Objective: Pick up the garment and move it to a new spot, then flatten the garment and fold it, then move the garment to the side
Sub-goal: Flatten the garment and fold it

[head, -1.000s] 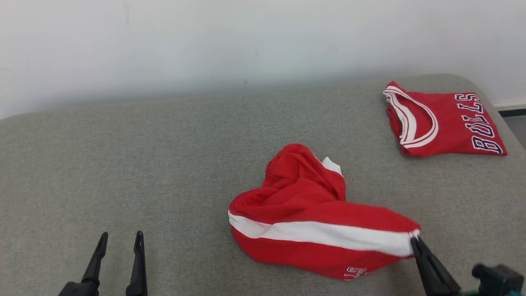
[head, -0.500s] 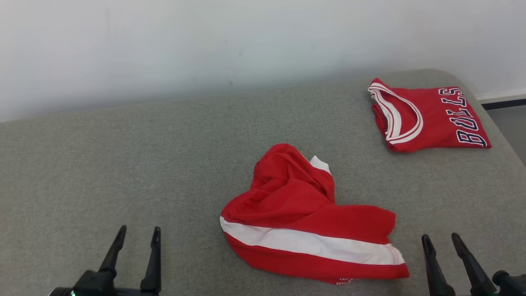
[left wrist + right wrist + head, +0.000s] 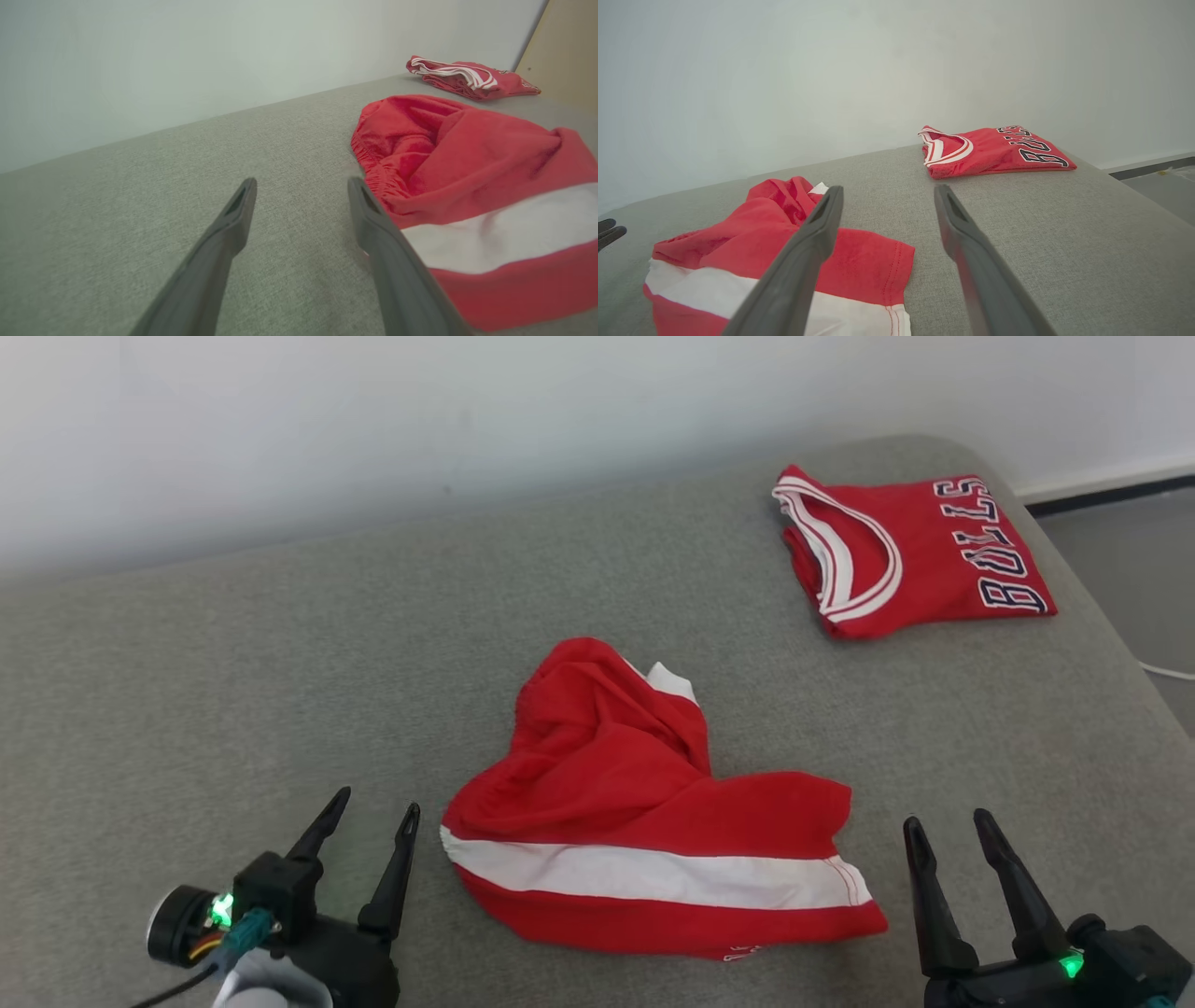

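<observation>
Garment (image 3: pixel 644 821) lies crumpled, long axis left-right, red with white stripe; left gripper (image 3: pixel 375 803) and right gripper (image 3: pixel 946 819) both spread, empty

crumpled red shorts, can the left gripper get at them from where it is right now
Probably yes. The left gripper is open and sits just beside the elastic edge of the crumpled shorts, with nothing between them on the grey cushion.

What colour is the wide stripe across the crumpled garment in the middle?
The stripe is white, on the red garment; clearest in the head view.
</observation>
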